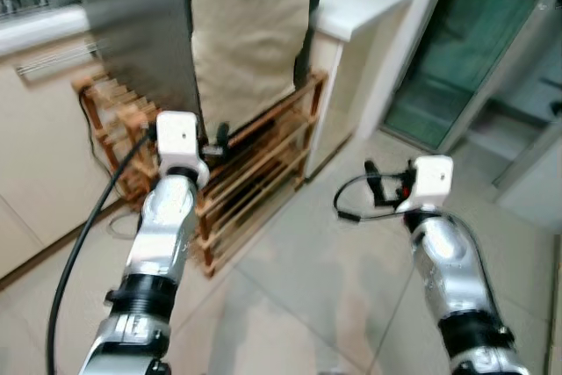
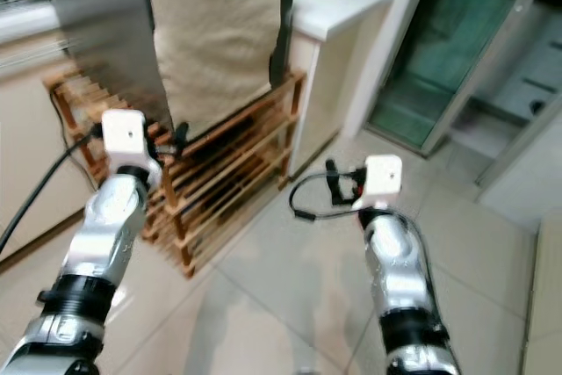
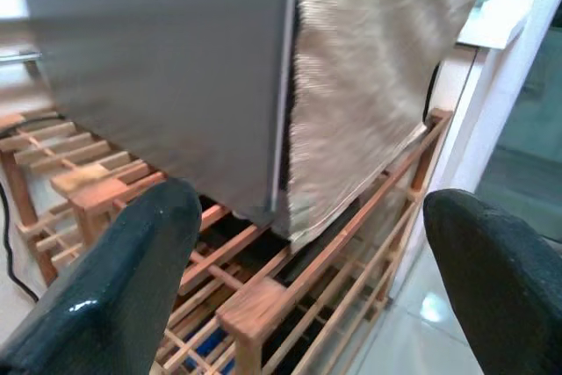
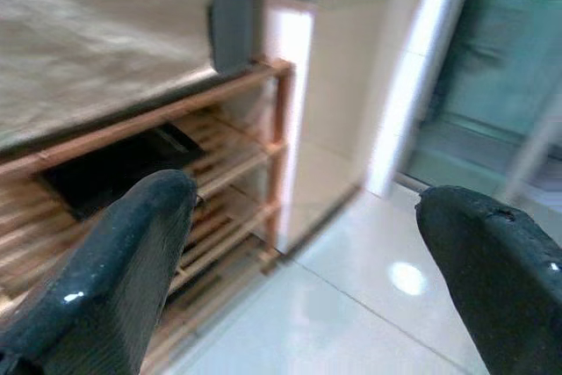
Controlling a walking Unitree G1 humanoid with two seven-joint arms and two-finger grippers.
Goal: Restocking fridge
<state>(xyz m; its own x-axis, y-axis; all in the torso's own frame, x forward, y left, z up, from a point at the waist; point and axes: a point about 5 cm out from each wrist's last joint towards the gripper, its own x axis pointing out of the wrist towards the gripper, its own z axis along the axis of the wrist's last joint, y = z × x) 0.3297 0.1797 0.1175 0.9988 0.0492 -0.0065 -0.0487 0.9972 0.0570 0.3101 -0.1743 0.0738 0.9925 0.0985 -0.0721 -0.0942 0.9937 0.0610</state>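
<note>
Two grippers: you have both arms raised ahead of you, and both are spread wide and empty
Left gripper (image 3: 307,287): its fingers (image 3: 105,296) stand well apart with nothing between them; it sits just short of the wooden rack (image 1: 255,173)
Right gripper (image 4: 307,278): released too, hanging over bare floor tiles (image 1: 351,278), aimed at the rack's far end and the white counter (image 1: 369,2)
Fridge: the grey steel panel (image 1: 132,24) ahead of your left arm looks like the fridge's side or door; I judge this from the task, since no handle or shelf can be made out
Fridge position: it stands above and behind the rack's near-left corner, straight ahead of the left gripper, its long axis upright
Cloth: a beige cloth (image 1: 250,24) hangs just beside the steel panel, draped down to the rack's top rail
Stock: you have nothing in either gripper, and I cannot tell where the goods to be loaded are
Nearer arm: the left one, by a clear margin; the right is well apart from the panel
Key relation: the steel edge runs vertically between the left fingers' line of sight, so a reach goes forward and up
Edges: the rack's front rail lies under the left gripper, and a black cable (image 1: 79,252) trails beside that arm
Open room: the tiles toward the glass door (image 1: 465,50) on your right give you space to turn
Stage: early, by my reading, with approach not yet finished
</note>
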